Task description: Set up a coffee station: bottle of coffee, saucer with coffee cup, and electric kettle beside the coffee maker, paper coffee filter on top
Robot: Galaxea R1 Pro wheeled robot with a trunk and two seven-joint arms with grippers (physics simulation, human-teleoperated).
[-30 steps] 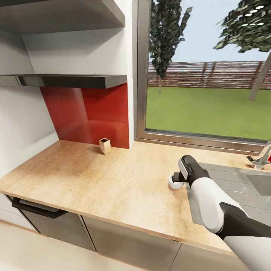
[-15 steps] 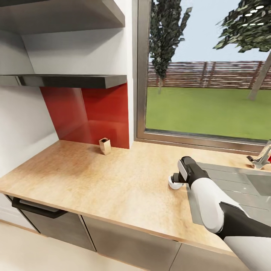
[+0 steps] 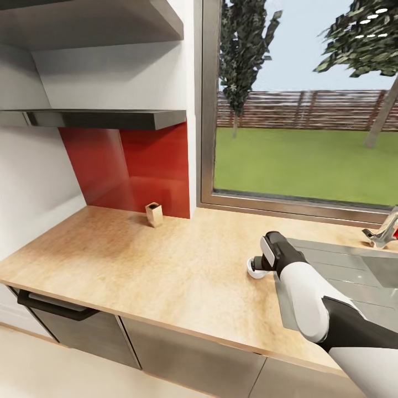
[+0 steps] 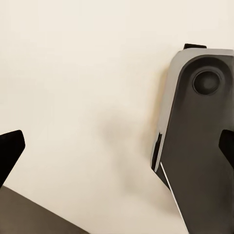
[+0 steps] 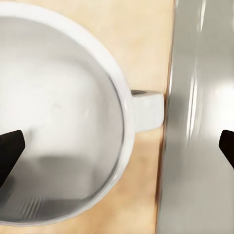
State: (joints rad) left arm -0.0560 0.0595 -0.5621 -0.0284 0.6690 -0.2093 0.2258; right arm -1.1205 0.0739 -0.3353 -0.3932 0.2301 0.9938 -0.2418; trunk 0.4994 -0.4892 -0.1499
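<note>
A white coffee cup (image 3: 254, 271) stands on the wooden countertop (image 3: 166, 265), right beside the sink's steel edge. My right gripper (image 3: 257, 263) hangs directly over it, pointing down. In the right wrist view the cup (image 5: 58, 122) is seen from above, empty, its handle (image 5: 147, 110) toward the steel edge. The right gripper (image 5: 117, 146) is open, with dark fingertips (image 5: 10, 148) far apart, one over the inside of the cup, the other past its handle over the steel. A small tan box-like object (image 3: 154, 214) stands by the red backsplash. My left gripper (image 4: 117, 146) is open over pale floor.
A steel sink (image 3: 342, 265) with a faucet (image 3: 384, 229) takes up the counter's right end. A dark shelf (image 3: 110, 119) hangs over the left part of the counter, to the left of a window. Grey cabinet fronts and a black handle (image 3: 50, 307) sit under the counter.
My right gripper has edged slightly to the left above the cup. The cup and the camera have barely shifted.
</note>
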